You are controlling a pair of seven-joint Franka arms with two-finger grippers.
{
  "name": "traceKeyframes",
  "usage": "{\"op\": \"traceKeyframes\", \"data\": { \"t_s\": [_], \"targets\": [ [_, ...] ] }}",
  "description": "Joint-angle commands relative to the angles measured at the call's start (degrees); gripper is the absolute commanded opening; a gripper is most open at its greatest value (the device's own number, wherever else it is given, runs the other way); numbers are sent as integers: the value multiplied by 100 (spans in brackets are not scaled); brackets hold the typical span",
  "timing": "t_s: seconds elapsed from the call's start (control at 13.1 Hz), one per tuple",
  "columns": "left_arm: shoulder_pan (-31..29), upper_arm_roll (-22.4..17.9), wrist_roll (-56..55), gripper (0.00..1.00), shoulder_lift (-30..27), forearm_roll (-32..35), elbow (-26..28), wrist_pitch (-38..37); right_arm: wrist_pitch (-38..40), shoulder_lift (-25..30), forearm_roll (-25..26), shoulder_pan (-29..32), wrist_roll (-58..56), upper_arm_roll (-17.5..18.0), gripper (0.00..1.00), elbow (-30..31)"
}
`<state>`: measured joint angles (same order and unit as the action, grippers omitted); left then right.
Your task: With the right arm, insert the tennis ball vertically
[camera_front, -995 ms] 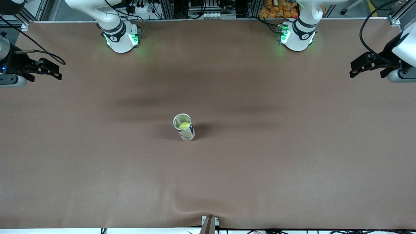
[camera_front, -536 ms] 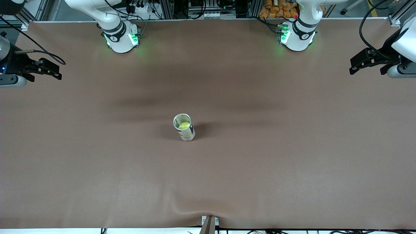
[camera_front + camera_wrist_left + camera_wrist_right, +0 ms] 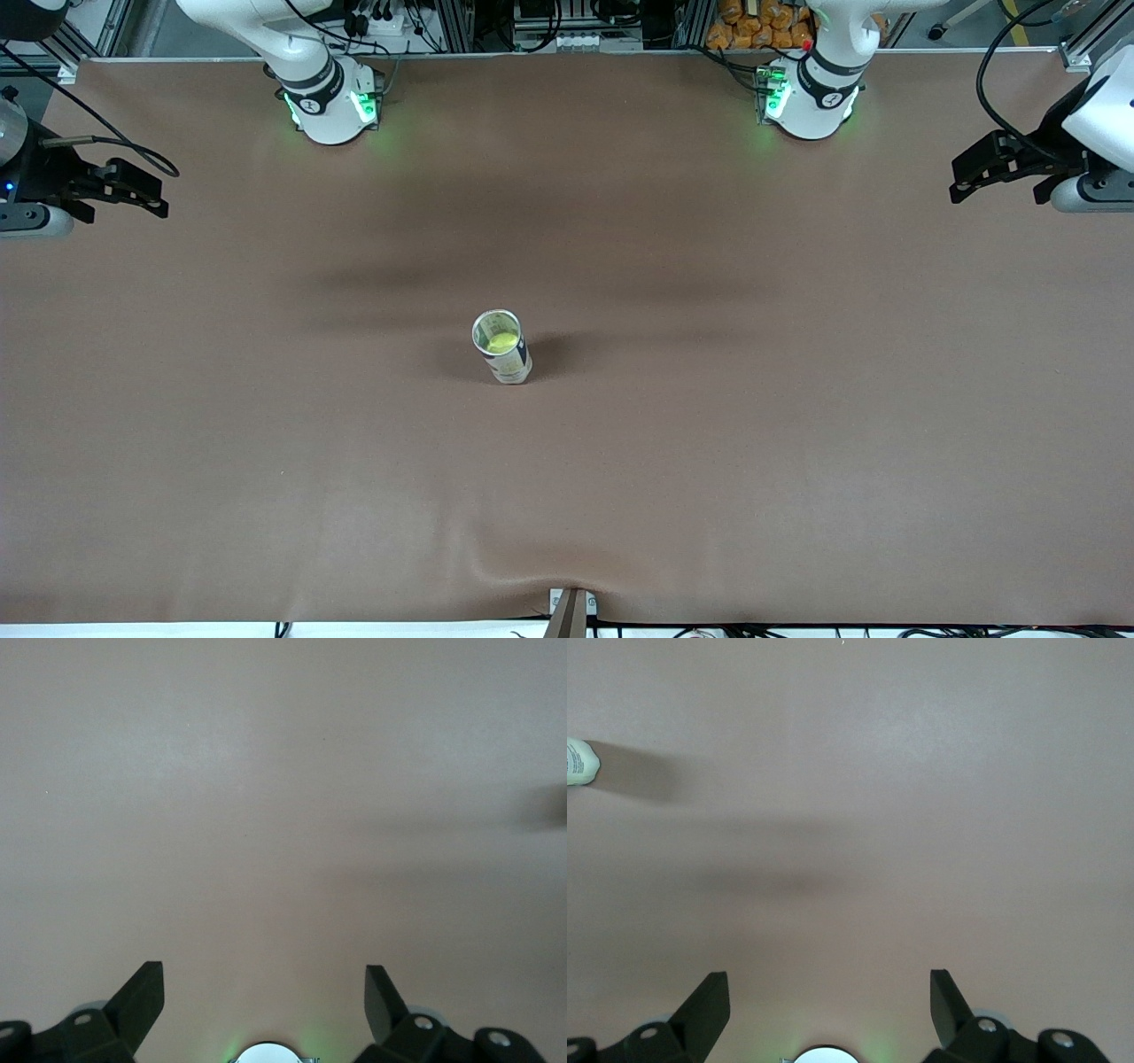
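1. The yellow-green fuzzy tennis ball (image 3: 503, 339) sits inside the clear upright cylindrical plastic tube with a white printed label (image 3: 502, 346), which stands near the middle of my brown-covered desk (image 3: 709, 443).
2. My right gripper (image 3: 152, 199) hangs over the desk's edge at the right arm's end, at about ten o'clock from the tube in the front view, well apart from it. Its fingers (image 3: 709, 1001) are spread wide and hold nothing.
3. In my right wrist view only bare brown desk lies between those fingers; a sliver of the tube (image 3: 579, 762) shows at the picture's edge, well clear of them.
4. My left gripper (image 3: 966, 182) waits over the left arm's end of the desk, at about two o'clock from the tube. Its fingers (image 3: 142, 997) are also wide and empty, with plain desk between them.
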<state>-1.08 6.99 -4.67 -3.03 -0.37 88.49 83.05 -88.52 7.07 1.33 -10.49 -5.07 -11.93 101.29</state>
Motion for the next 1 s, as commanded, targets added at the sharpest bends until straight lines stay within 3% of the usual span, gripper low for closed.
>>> {"op": "traceKeyframes", "data": {
  "t_s": [0.0, 0.92],
  "targets": [
    [38, 22, 72, 100, -5, -51, 2, -44, -34, 49, 87, -76, 6, -46, 100, 58],
    [73, 40, -16, 100, 119, -25, -156, -44, -60, 137, 113, -76, -20, -46, 100, -12]
  ]
}}
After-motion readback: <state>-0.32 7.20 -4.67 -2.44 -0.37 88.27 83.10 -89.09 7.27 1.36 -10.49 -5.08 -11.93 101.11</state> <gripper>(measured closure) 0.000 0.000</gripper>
